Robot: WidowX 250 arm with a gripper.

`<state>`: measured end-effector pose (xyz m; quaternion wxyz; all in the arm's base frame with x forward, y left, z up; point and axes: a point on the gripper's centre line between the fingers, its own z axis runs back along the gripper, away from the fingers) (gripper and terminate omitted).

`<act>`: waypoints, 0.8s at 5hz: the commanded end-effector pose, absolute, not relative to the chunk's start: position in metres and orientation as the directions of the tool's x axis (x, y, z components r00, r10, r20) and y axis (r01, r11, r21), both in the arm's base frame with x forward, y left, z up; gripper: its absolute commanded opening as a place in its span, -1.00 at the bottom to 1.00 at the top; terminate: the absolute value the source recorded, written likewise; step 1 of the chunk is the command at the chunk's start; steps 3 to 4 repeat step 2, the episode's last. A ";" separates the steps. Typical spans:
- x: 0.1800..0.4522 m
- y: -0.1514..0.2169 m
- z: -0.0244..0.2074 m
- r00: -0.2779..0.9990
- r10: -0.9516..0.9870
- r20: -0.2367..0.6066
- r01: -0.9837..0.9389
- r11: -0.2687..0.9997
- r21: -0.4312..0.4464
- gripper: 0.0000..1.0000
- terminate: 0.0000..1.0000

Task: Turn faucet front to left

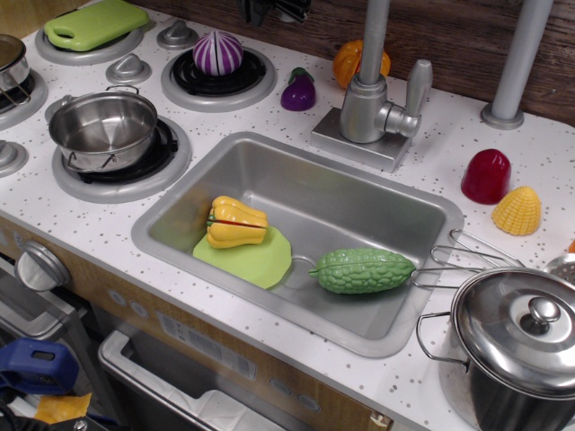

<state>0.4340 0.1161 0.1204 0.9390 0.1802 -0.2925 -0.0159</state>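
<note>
The faucet (364,106) is matte silver-grey and stands on a square base plate (344,144) behind the sink (166,223). Its thin upright pipe (375,36) runs out of the top of the frame, so the spout is hidden. Its flat lever handle (418,83) sticks up on the right side. Only a small black part of my gripper (275,9) shows at the top edge, well left of the faucet and above the stove. Its fingers are cut off by the frame.
In the sink lie a yellow pepper (235,222) on a green plate (260,262) and a green bitter gourd (362,269). An eggplant (298,91), an orange vegetable (349,61) and a purple onion (217,52) sit near the faucet. A plain grey pole (517,63) stands at the right. Pots (101,127) (521,346) flank the sink.
</note>
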 end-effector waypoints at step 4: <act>0.439 0.115 0.143 0.817 -0.133 0.562 -0.099 0.927 0.363 -1.00 1.00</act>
